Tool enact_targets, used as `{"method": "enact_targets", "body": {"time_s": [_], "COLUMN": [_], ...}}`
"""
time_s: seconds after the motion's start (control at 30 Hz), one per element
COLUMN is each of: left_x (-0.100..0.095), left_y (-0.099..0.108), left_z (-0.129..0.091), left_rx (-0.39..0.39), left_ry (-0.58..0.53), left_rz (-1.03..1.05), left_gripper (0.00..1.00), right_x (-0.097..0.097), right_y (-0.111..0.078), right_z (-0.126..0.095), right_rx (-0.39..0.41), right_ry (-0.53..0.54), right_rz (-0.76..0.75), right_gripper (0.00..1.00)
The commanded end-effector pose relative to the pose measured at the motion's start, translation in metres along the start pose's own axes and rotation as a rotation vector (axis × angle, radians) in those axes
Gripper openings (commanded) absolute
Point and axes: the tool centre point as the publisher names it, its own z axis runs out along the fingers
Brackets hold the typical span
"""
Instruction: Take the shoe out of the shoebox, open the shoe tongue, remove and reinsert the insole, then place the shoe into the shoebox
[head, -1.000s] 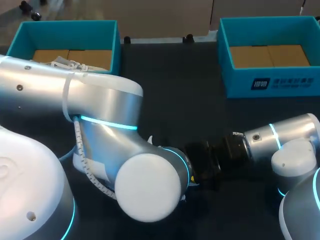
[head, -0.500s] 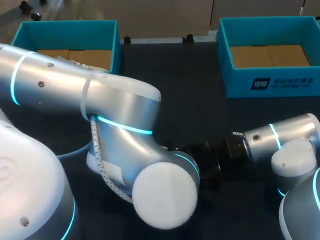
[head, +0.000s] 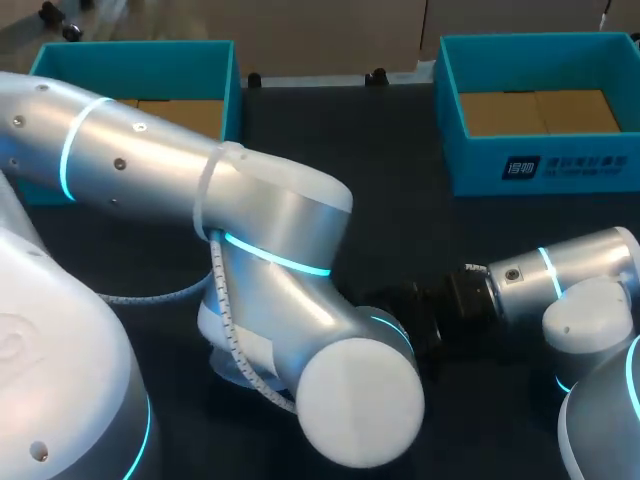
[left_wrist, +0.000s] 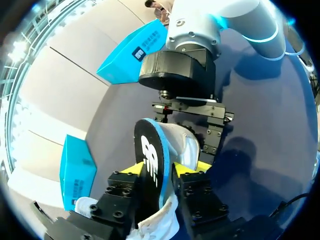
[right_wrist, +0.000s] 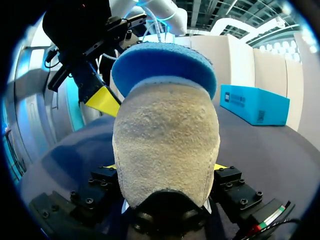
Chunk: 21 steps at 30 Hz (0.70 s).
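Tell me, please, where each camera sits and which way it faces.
Head view: above and behind, looking down on the table, left shoebox and right shoebox; left arm, right arm show.
Left wrist view: on the left wrist, looking along the left gripper, shut on the insole, toward the right arm.
Right wrist view: on the right wrist, looking along the right gripper, shut on the shoe, toward the left arm.
Shared: both wrist views show the insole rising from the shoe.

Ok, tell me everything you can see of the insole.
The insole is thin foam, black on top with a white logo, blue along the edge and underside. It stands on edge, pinched between the yellow tips of the left hand, lying against the pale suede shoe, which the right hand holds.
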Motion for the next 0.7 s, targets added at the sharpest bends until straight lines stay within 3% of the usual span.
{"method": "enact_targets", "body": {"time_s": [0.03, 0.37, 0.7], "left_x": [0.004, -0.003, -0.013], "left_y": [-0.001, -0.002, -0.020], "left_z": [0.004, 0.000, -0.006], "left_rx": [-0.008, 0.042, 0.074], "left_ry": [-0.018, 0.017, 0.086], "left_rz": [-0.004, -0.040, -0.066], "left_gripper": [0.00, 0.00, 0.00], "right_x": [0.002, 0.002, 0.002], "right_y": [-0.001, -0.001, -0.001], "right_z": [0.003, 0.003, 0.003], "right_rx": [0.004, 0.004, 0.004], "right_ry": [-0.001, -0.001, -0.001], "right_rz": [0.000, 0.000, 0.000], "right_gripper": [0.00, 0.00, 0.00]}}
